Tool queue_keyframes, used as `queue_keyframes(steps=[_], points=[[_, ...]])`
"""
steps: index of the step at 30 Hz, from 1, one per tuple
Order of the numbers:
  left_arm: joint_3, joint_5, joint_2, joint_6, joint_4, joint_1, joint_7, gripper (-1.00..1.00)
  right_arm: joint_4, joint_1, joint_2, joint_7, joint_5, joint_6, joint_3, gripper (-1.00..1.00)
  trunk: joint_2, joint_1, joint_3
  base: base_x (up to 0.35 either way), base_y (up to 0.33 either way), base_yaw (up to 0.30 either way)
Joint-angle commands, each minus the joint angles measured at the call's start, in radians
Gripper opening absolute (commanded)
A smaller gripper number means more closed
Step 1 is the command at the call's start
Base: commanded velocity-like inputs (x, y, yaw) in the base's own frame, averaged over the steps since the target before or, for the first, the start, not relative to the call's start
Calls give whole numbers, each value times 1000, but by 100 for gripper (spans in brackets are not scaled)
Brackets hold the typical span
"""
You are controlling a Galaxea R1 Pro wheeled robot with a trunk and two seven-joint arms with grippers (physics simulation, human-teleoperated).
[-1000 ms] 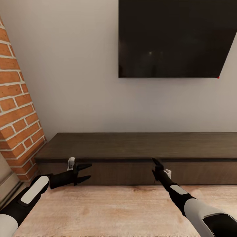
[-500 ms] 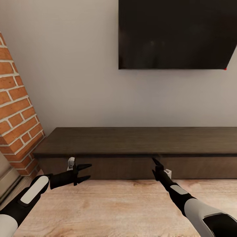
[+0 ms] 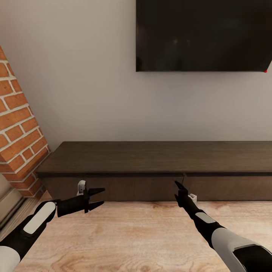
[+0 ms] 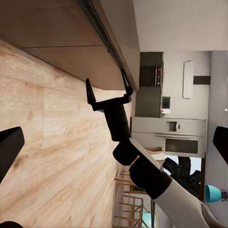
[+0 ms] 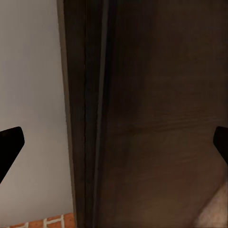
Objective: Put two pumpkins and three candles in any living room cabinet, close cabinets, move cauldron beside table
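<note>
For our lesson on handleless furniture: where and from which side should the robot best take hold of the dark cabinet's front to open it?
Probably the top edge of the front panel, under the overhanging top slab of the cabinet, approached from the floor side in front. The fronts are flat with no handles; a dark gap runs along that edge. The right gripper, jaws open, is nearest.

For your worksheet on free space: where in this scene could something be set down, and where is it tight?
The cabinet top is bare from the brick wall rightward, below the TV. The floor between the arms is bare too. It is tighter at the cabinet front, where the open left pincer and right pincer hang.
</note>
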Motion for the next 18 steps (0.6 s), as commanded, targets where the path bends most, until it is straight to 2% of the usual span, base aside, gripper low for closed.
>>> queue_keyframes(steps=[1, 9, 18], points=[[-2, -2, 1, 1, 1, -1, -7, 100, 1, -1, 0, 3, -10, 6, 6, 100, 0, 0, -1, 0, 0, 0], [-2, 1, 18, 1, 1, -1, -7, 100, 0, -1, 0, 3, -12, -18, 7, 100, 0, 0, -1, 44, 0, 0], [-3, -2, 19, 1, 1, -1, -7, 100, 0, -1, 0, 3, -13, -21, 6, 100, 0, 0, -1, 92, 0, 0]])
